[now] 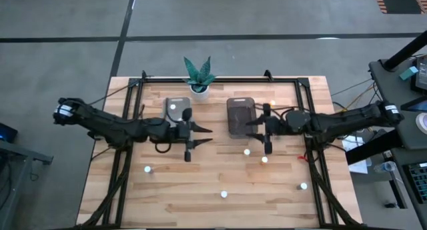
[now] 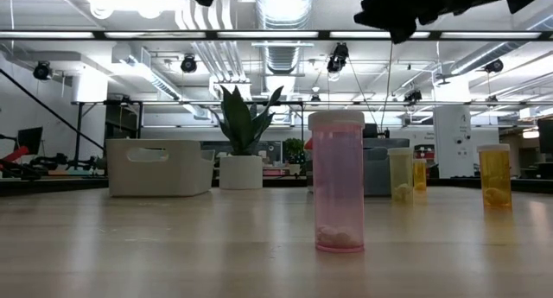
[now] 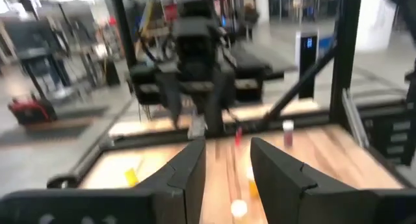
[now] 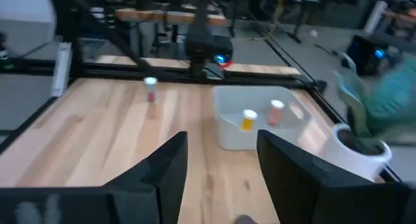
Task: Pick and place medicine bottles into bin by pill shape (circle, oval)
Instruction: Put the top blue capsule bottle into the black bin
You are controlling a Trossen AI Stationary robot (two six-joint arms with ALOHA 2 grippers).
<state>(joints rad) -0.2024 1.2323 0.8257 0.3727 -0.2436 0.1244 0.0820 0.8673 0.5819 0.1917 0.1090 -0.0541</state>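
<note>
Hovering part open and empty between picks, left gripper beside pale clear tub, right gripper beside smoky grey tub; needing descent onto white-capped bottles scattered on wooden counter

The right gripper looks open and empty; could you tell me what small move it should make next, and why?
Probably lower the right gripper onto the nearest medicine bottle on the table just beside it: its fingers are open and hold nothing, and several bottles still stand outside both bins.
</note>
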